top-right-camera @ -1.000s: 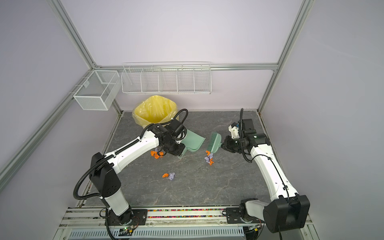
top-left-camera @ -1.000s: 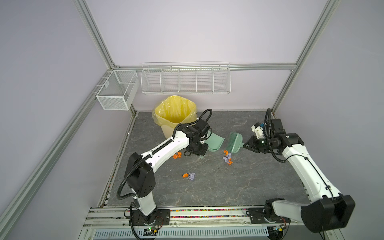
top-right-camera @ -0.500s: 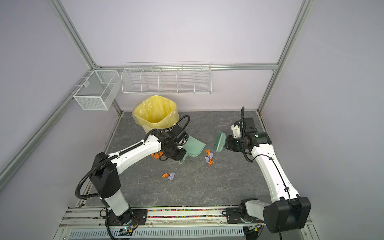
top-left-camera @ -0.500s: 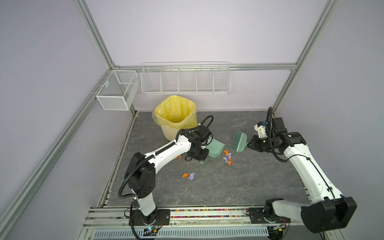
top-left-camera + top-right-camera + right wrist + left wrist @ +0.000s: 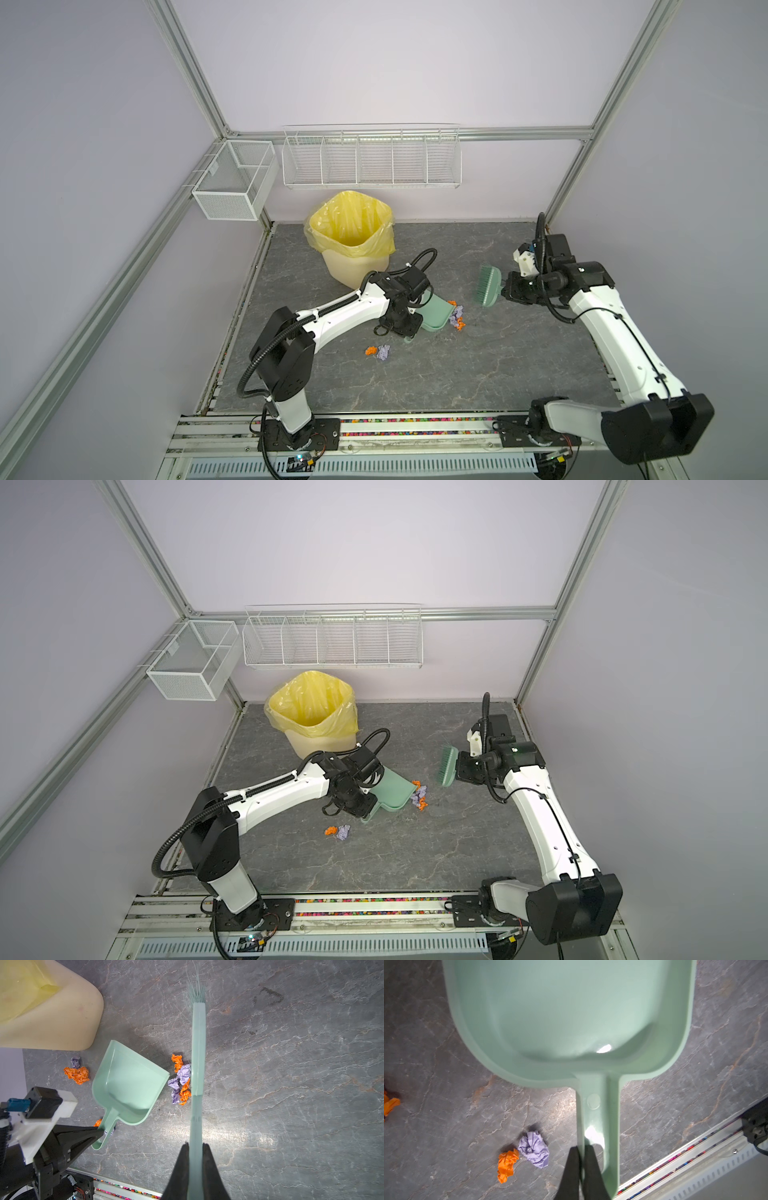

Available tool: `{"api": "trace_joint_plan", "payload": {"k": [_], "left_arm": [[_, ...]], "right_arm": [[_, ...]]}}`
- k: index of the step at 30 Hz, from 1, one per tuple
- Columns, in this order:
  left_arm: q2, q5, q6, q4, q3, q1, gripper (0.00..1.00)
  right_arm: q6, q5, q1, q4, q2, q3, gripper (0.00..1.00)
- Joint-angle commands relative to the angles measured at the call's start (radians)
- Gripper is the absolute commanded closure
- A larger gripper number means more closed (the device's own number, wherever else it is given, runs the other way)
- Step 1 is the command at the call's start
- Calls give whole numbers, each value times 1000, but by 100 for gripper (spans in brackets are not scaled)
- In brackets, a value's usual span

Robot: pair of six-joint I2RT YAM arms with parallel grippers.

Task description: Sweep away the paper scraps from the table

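My left gripper [image 5: 409,332] [image 5: 582,1149] is shut on the handle of the mint-green dustpan [image 5: 434,316] [image 5: 392,789] [image 5: 571,1022]. The pan is held empty above the table [image 5: 478,374]. Its mouth is near a cluster of orange and lavender paper scraps [image 5: 457,318] [image 5: 419,796] [image 5: 180,1080]. My right gripper [image 5: 505,289] [image 5: 195,1145] is shut on the handle of the green brush [image 5: 488,286] [image 5: 448,766] [image 5: 198,1053], held above the table just right of that cluster. Two more scraps [image 5: 380,351] [image 5: 529,1155] lie beside the pan's handle. Others [image 5: 76,1073] lie by the bin.
A cream bin with a yellow liner [image 5: 353,241] [image 5: 41,1012] stands at the back left, close behind the left arm. Two white wire baskets [image 5: 370,158] [image 5: 235,183] hang on the back and left frame. An aluminium rail [image 5: 415,428] edges the table's front.
The left arm brought the dustpan forward until its mouth was near the scrap cluster. The right arm drew the brush back to the right, away from the pan.
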Motion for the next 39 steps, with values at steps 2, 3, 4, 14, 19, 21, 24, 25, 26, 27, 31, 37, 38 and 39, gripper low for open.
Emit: {"api": "trace_joint_plan", "payload": {"k": [2, 3, 4, 14, 19, 21, 24, 25, 26, 27, 31, 37, 38, 39], "left_arm": [[-61, 5, -22, 17, -40, -2, 100], [-70, 9, -26, 20, -53, -3, 100], [-79, 16, -26, 23, -64, -4, 100], [-181, 214, -108, 146, -243, -55, 100], [-137, 147, -93, 88, -229, -100, 100], [-133, 155, -91, 89, -227, -107, 100], [-126, 148, -79, 69, -206, -112, 100], [-119, 148, -73, 58, -195, -112, 100], [-113, 144, -66, 45, -185, -112, 100], [-106, 138, -64, 34, -174, -112, 100], [-87, 157, -75, 50, -163, -112, 100], [-46, 162, -66, 36, -135, -112, 100], [-43, 151, -64, 29, -131, -112, 100], [-39, 139, -59, 20, -127, -112, 100]], "right_arm": [[-28, 16, -2, -21, 12, 22, 93], [-30, 26, -3, -20, 14, 21, 93], [-29, 36, -2, -21, 19, 24, 93], [-75, 109, -3, -82, 104, 119, 93], [-96, 77, 34, -105, 165, 137, 93], [-99, 116, 52, -116, 180, 142, 93], [-103, 147, 54, -113, 187, 141, 93], [-105, 150, 53, -110, 193, 145, 93], [-108, 153, 54, -107, 202, 149, 93], [-114, 158, 72, -107, 216, 158, 93], [-157, 181, 107, -133, 283, 217, 93], [-196, 294, 172, -158, 362, 281, 93], [-201, 296, 177, -158, 373, 282, 93], [-203, 297, 182, -158, 383, 283, 93]]}}
